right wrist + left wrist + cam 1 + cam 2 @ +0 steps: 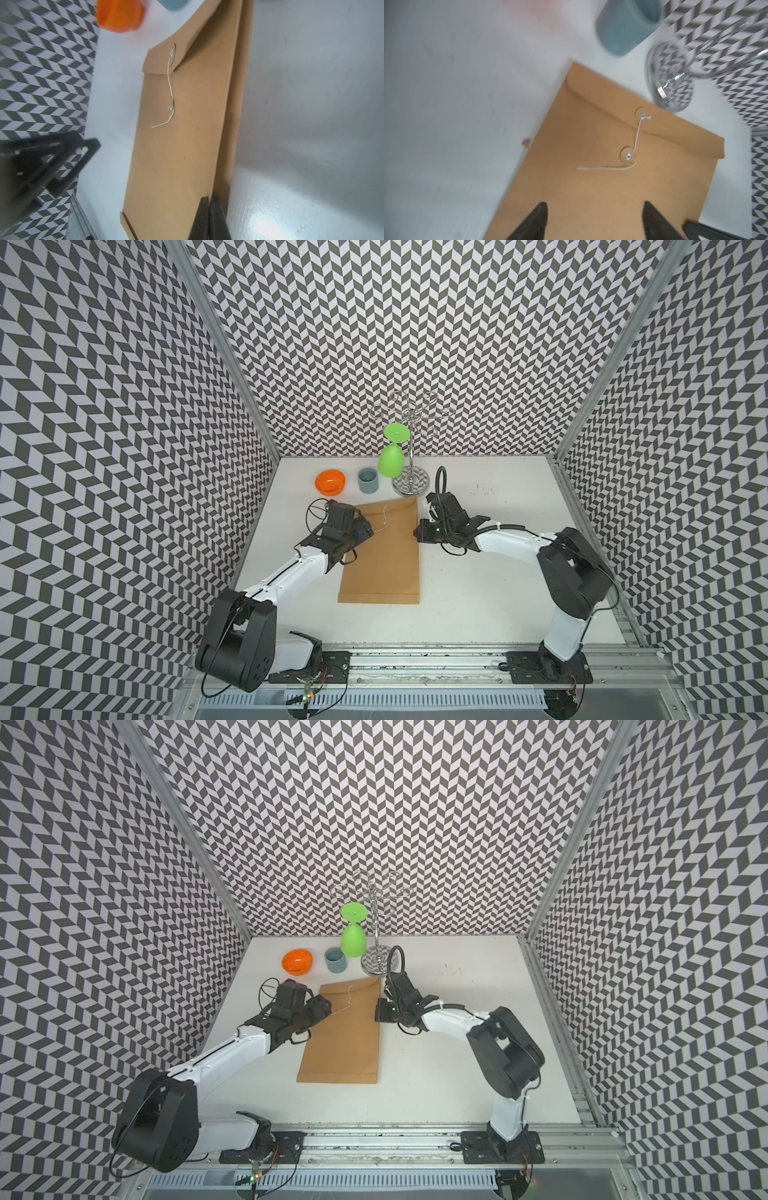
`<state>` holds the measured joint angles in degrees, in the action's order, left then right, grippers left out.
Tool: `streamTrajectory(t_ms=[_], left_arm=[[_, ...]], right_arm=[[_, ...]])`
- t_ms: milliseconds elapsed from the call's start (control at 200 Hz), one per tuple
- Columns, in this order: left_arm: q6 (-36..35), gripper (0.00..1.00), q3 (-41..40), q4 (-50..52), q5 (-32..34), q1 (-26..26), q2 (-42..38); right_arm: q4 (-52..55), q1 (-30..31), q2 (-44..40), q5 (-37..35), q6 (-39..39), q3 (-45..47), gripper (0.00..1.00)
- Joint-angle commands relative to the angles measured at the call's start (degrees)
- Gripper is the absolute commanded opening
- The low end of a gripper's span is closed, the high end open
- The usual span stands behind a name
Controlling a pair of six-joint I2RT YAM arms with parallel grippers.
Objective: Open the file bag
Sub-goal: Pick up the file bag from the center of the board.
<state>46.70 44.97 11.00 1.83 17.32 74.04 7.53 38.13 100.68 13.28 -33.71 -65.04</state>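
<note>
On the worktop (498, 572): file bag (384, 556) lies clasp side up, its rack-side long edge lifted. Its flap-end corner sits just beside the chrome glass rack (419, 486), and the rest runs away from the rack.
Closure: string (636, 133) only hooks past the lower button (628, 155), with its loose tail lying on the paper. The flap (612, 99) is folded down.
Left gripper (593, 204): jaws wide apart, empty, over the bag's long edge away from the rack.
Right gripper (208, 200): fingers closed together on the rack-side long edge, looks like it's pinching the paper.
Handling, imo: light thin kraft, floppy, creases easily, and it probably skates on the smooth top.
Where to grab: the flap lip near its button, then peel it back while the pinched edge anchors the bag.
</note>
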Motion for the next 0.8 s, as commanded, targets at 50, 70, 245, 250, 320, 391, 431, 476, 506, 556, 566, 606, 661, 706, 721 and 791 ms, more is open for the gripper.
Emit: streamTrajectory(t_ms=[50,70,245,250,320,391,431,476,506,556,566,606,661,706,721,791], left_arm=[[-1.7,0.9,-0.4,-10.0,-7.0,-5.5,-2.7],[-1.2,0.89,-1.6,-13.2,-9.7,-6.2,-2.6],[8.6,0.89,-14.4,-53.4,-29.5,-8.2,-1.0],[9.0,0.89,-14.8,-54.9,-30.0,-8.1,-0.8],[13.1,0.9,-18.3,-70.3,-35.1,-7.3,2.2],[15.6,0.91,-20.5,-81.3,-37.4,-6.3,5.3],[17.5,0.92,-22.1,-89.4,-38.1,-6.2,7.5],[19.8,0.93,-23.4,-98.8,-38.9,-6.7,10.4],[21.4,0.93,-23.9,-104.6,-39.8,-7.2,12.8],[24.4,0.94,-23.4,-114.3,-41.7,-8.0,17.6],[24.8,0.93,-23.3,-116.3,-42.2,-8.1,18.7],[26.5,0.93,-20.8,-117.2,-45.0,-8.3,22.1],[25.8,0.89,-16.9,-117.1,-49.3,-7.6,25.6],[24.7,0.88,-15.2,-117.1,-50.6,-6.6,27.2],[24.4,0.88,-14.9,-117.2,-50.7,-6.4,27.5],[23.5,0.89,-13.1,-117.2,-51.7,-5.1,27.9]], right_arm=[[2.4,-0.5,-11.7,-5.3,7.2,1.5,0.0],[2.9,-0.7,-12.8,-5.8,7.6,1.7,0.0],[3.9,-5.5,-22.6,-2.0,9.4,5.1,0.0],[3.9,-5.7,-22.9,-1.7,9.4,5.3,0.0],[2.7,-8.1,-26.8,1.9,10.6,7.3,0.0],[0.7,-9.2,-31.0,3.9,11.2,9.5,0.0],[-0.4,-9.6,-33.1,4.7,11.3,10.4,0.0],[-0.5,-10.0,-34.8,5.7,11.4,10.5,0.0],[-0.3,-10.2,-35.8,6.7,11.6,10.3,0.0],[0.4,-10.2,-37.0,7.9,11.9,9.5,0.0],[0.5,-10.2,-37.2,8.2,11.9,9.4,0.0],[1.1,-10.2,-37.8,9.2,12.0,8.6,0.0],[1.9,-10.3,-38.4,10.3,12.2,7.7,0.0],[2.2,-10.2,-38.9,11.4,12.3,7.1,0.0],[2.2,-10.2,-39.2,11.9,12.3,7.1,0.0],[2.5,-10.2,-40.1,13.0,12.3,6.9,0.0]])
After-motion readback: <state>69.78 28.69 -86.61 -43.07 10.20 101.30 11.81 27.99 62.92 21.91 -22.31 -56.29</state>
